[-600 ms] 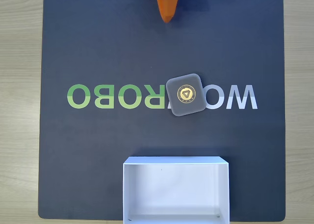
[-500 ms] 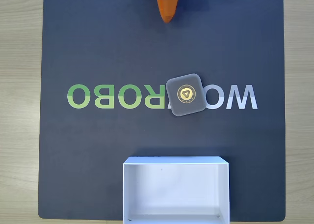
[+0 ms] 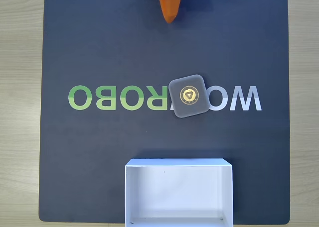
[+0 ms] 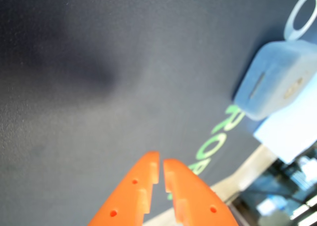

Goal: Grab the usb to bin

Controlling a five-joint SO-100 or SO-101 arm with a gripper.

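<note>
Fixed view, mat: a dark navy rectangular mat (image 3: 99, 48) covers most of a pale wood-grain table (image 3: 20, 87); the printed lettering (image 3: 119, 97), green on the left and white on the right, reads upside down across the mat's middle.
Fixed view, usb: the small dark grey rounded-square block with a round gold triangle emblem on top (image 3: 189, 95) lies flat on the mat, slightly rotated, covering the middle of the lettering, a little right of centre.
Fixed view, bin: the shallow white rectangular box with thin walls (image 3: 128, 197) sits at the bottom edge of the mat, open side up, below the usb and well apart from it.
Fixed view, gripper: the orange plastic two-finger gripper (image 3: 170, 19) enters from the top edge, its tip pointing down the picture, well apart from the usb; from here I cannot tell how its fingers stand.
Wrist view, gripper: the gripper (image 4: 161, 167) rises from the bottom edge with its two orange fingers nearly together, only a thin slit between the tips, nothing between them.
Wrist view, usb: the usb (image 4: 277, 82) is blurred at the upper right, resting on the mat beside green letters, well apart from the fingertips.
Wrist view, bin: a white corner of the bin (image 4: 292, 132) shows just below the usb.
</note>
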